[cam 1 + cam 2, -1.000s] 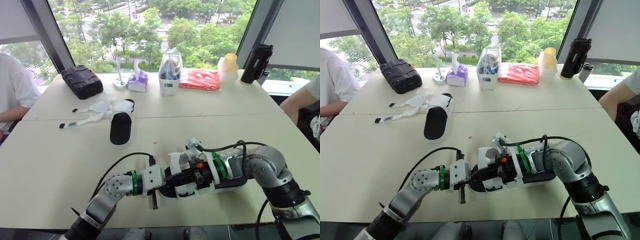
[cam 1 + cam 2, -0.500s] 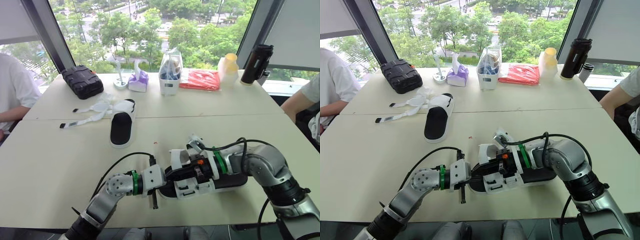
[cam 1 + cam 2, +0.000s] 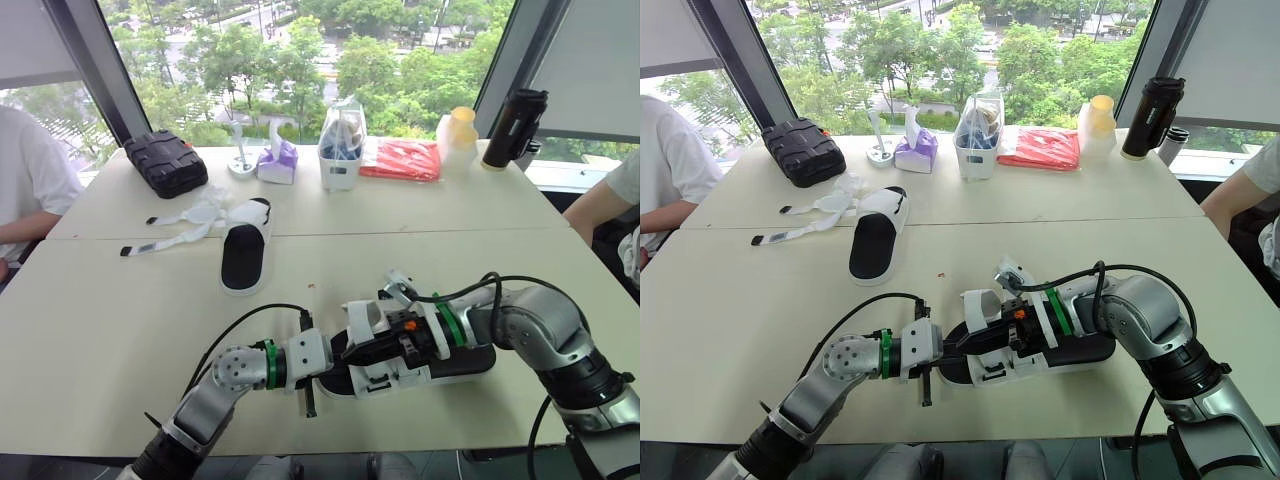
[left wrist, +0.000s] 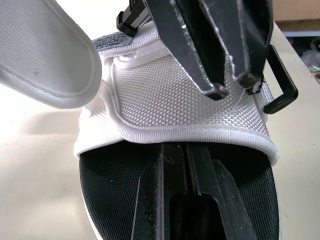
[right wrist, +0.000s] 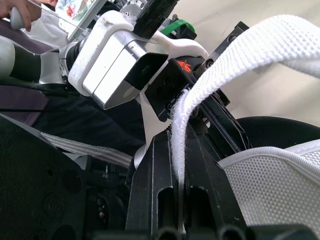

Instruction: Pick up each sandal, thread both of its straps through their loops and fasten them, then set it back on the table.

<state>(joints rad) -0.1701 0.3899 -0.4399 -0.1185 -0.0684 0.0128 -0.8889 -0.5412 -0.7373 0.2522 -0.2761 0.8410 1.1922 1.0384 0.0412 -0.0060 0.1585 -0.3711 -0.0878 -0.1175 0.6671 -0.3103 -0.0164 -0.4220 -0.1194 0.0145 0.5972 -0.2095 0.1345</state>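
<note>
With both arms folded inward at the front edge of the worktop (image 3: 100, 330), the left hand (image 4: 186, 150) reaches in from the toe of the near sandal (image 3: 468, 362). Its fingers are drawn narrow along the footbed, and the right hand (image 5: 176, 150) pinches the free white strap (image 5: 240, 60) just above. The left fingertips are hidden under the white upper, so any grip there cannot be told. Open surface lies left and beyond, up to the second sandal (image 3: 240, 258), unfastened, with a case (image 3: 163, 162) and bin (image 3: 340, 150) near the far edge.
</note>
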